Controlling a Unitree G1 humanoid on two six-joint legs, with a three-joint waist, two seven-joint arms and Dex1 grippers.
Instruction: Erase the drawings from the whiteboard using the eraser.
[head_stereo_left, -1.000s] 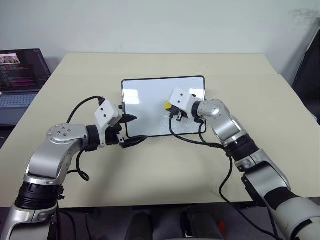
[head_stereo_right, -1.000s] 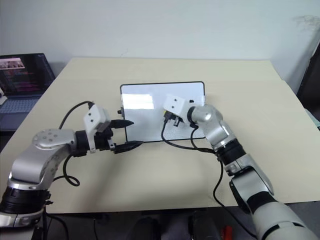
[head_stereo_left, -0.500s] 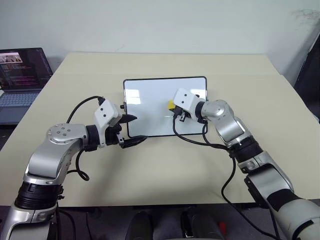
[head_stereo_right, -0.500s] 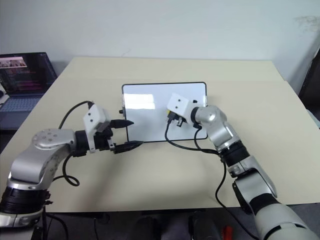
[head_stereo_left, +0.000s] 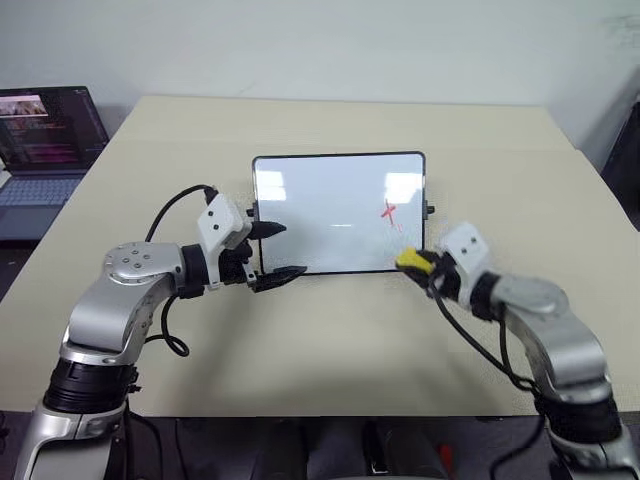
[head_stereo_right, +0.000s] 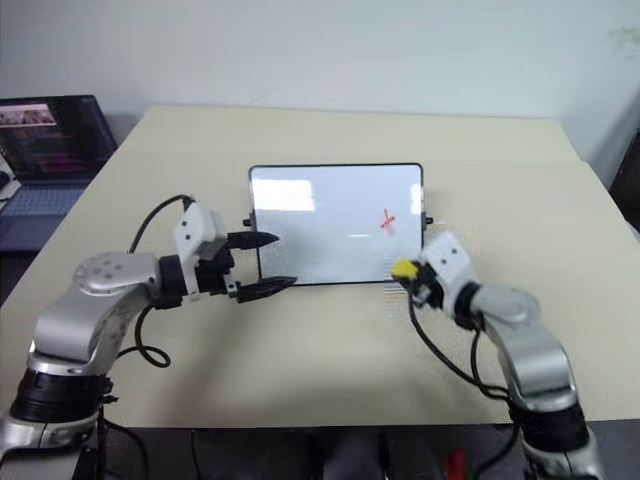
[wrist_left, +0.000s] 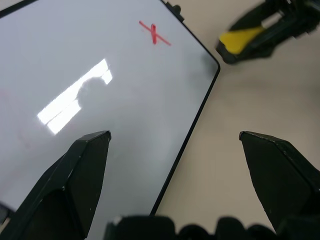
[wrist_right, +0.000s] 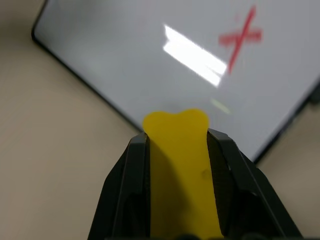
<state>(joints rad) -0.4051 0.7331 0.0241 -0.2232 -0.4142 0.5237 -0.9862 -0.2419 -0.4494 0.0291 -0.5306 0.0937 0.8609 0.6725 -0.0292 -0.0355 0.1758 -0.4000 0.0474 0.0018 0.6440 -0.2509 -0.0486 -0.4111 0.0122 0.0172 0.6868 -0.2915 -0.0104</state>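
1. left eye view: the whiteboard (head_stereo_left: 335, 210) is lying flat in the middle of the frame on the beige tabletop (head_stereo_left: 330, 340), its long edges running across the picture.
2. one of the drawings, a small red x (head_stereo_left: 389, 212), is sitting in the right part of the board, toward its upper right corner; the rest of the white surface is showing glare patches.
3. the right gripper (head_stereo_left: 409, 262) is sitting in the lower right of centre, just off the board's lower right corner, over the tabletop.
4. its fingers are clamping the eraser (head_stereo_left: 408, 259), a yellow block poking out past the fingertips toward the board.
5. right wrist view: the eraser (wrist_right: 181, 170) is sitting squeezed between the two black fingers (wrist_right: 125, 190), with the red x (wrist_right: 240, 34) beyond it on the board.
6. the left gripper (head_stereo_left: 277, 250) is sitting left of centre at the board's lower left corner, its fingers spread apart and gripping nothing.
7. left wrist view: one finger (wrist_left: 75, 175) is hanging over the white surface, the other over the tabletop, with the board's black edge running between them.
8. a laptop (head_stereo_left: 45, 140) is standing open at the far left edge of the frame.
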